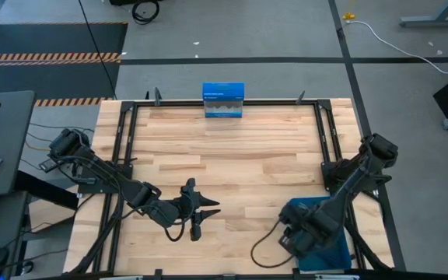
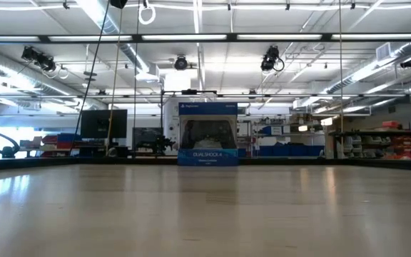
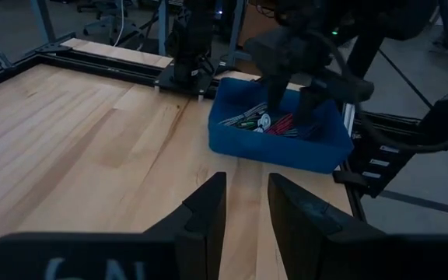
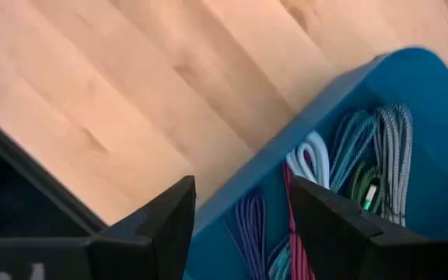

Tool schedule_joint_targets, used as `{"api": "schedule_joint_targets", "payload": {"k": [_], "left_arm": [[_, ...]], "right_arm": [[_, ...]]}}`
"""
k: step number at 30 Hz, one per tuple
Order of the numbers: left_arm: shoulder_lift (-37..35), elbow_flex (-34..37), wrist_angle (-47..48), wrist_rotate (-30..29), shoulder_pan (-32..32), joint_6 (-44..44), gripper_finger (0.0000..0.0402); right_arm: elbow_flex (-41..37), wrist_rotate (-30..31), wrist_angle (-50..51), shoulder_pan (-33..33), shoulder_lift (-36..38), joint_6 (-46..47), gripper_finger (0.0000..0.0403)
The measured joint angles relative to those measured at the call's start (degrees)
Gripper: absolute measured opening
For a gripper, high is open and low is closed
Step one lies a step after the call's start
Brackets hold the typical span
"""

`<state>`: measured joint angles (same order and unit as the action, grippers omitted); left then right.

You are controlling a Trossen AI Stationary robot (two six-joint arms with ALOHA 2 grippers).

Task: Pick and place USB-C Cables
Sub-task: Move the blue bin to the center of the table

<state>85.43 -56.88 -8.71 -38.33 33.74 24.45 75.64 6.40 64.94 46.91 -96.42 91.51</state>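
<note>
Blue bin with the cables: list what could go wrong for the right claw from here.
1. The right claw hangs open over the blue bin's left wall, not its middle; going straight down, a finger could hit the rim and tip or shove the bin.
2. The cables lie bunched and overlapping, so a grab may lift several or snag one.
3. The bin sits at the table's front corner; a push could slide it toward the edge.

Bare table (image 1: pixel 239 155) lies open; only the upright box (image 1: pixel 224 101) blocks its far edge
</note>
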Motion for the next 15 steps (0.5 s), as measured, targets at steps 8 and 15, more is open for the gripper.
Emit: {"api": "schedule_joint_targets", "payload": {"k": [8,15], "left_arm": [[0.0,0.0,0.1,0.0,0.0,0.0,0.0105],[0.0,0.0,0.2,0.0,0.0,-0.1,0.0105]], "right_arm": [[-6.4,-7.2,-1.7,-1.6,0.0,0.8,0.0215],[-9.2,-7.3,-8.3,-0.8,0.0,1.4,0.0214]]}}
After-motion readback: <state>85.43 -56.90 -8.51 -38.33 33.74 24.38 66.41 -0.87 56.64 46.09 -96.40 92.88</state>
